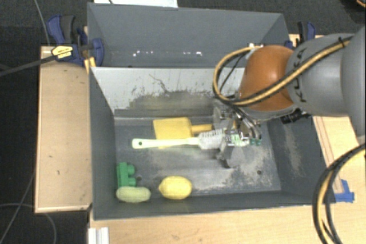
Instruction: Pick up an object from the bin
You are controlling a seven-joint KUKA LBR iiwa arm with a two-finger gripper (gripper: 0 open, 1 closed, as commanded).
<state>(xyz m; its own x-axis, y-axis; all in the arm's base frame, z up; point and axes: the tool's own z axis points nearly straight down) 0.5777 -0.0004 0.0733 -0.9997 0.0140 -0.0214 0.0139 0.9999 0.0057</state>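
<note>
My gripper (227, 148) hangs low over the right middle of the bin floor, at the head end of a pale brush (171, 143) whose long handle runs left. The brush head lies right by the fingers. Behind the handle lies a flat yellow shovel-like tool (171, 128). Whether the fingers close on the brush head is hidden by the gripper body.
A yellow lemon-shaped thing (175, 188) lies at the bin's front. A pale green oval thing (133, 195) and a green toy block (125, 174) sit in the front left corner. The arm with its orange cover and cables reaches in from the right.
</note>
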